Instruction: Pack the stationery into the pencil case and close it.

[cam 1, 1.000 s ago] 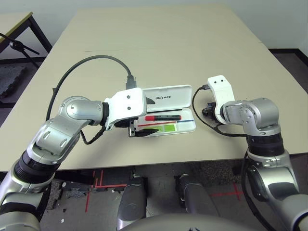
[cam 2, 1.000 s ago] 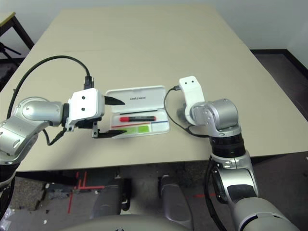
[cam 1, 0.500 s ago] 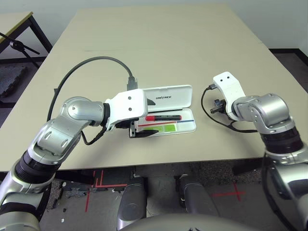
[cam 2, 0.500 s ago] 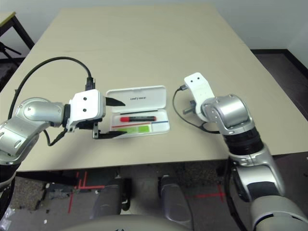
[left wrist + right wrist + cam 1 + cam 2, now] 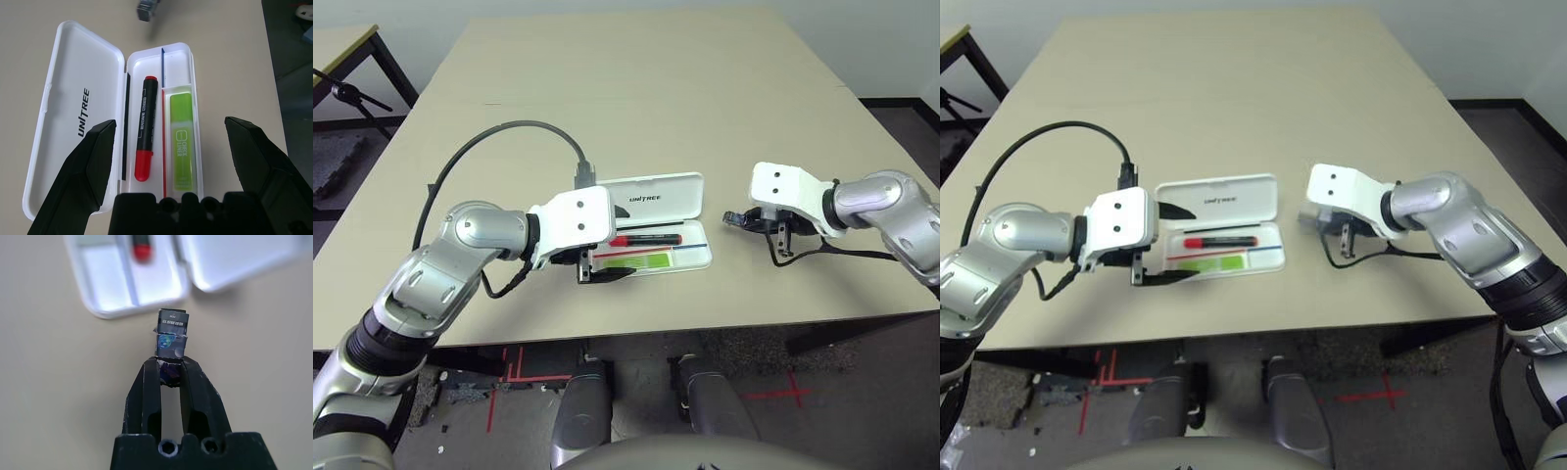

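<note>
The white pencil case lies open at mid-table, its lettered lid folded back flat. In its tray rest the red marker with a black end and the lime-green highlighter. My left gripper is open at the case's left end, its fingers standing wide on either side of the tray with nothing between them. To the right of the case, my right gripper is shut on the tiny dark-grey block and points at the case's right end, a short way off it.
A black cable loops up from my left wrist over the table. The right wrist's cable trails on the tabletop. The table's front edge runs just below the case. A second table and a black stand are at the far left.
My right arm has swung out to the right, and its gripper has turned to point left at the case, now shut on the block. The left gripper has barely moved.
</note>
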Robot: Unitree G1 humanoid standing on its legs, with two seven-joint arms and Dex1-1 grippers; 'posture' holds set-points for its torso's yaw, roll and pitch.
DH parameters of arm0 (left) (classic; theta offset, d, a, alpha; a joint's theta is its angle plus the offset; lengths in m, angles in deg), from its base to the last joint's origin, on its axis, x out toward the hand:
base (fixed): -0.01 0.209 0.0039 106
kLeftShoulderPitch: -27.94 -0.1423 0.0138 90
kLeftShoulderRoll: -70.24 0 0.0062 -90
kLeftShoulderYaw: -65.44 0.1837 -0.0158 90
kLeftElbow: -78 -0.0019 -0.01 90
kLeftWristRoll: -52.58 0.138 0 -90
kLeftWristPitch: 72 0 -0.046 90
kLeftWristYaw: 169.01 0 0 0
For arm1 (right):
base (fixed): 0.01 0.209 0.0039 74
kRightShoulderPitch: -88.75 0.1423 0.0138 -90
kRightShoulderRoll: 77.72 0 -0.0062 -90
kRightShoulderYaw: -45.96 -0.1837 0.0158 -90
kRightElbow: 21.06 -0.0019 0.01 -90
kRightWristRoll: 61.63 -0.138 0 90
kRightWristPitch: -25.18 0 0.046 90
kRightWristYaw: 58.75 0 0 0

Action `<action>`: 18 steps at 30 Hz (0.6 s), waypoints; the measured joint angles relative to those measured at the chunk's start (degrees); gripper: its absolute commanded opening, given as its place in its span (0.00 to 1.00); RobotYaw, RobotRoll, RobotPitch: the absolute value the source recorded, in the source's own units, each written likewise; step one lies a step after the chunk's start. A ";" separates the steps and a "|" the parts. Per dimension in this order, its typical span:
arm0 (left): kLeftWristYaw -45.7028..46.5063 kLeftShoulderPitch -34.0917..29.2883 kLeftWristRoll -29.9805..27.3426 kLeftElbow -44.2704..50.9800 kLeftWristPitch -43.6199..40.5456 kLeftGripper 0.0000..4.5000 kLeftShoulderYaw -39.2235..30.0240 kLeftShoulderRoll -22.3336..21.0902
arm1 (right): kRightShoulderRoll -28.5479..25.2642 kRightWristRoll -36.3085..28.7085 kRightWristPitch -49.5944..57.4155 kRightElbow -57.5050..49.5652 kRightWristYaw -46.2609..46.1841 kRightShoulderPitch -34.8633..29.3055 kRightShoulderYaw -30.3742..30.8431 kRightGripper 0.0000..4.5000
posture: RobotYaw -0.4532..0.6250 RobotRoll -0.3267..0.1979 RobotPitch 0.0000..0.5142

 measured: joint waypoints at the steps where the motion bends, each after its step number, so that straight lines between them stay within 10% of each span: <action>1: 0.10 -0.10 0.01 0.07 -0.02 1.00 0.00 -0.01 | 0.28 0.26 -1.52 0.24 1.67 0.16 0.00 0.06 | 0.49 0.62 0.22; 18: 1.40 -1.49 0.34 1.62 -0.53 1.00 0.10 -0.08 | 11.87 8.72 -3.90 3.54 9.88 3.12 0.40 0.06 | 0.52 0.62 0.24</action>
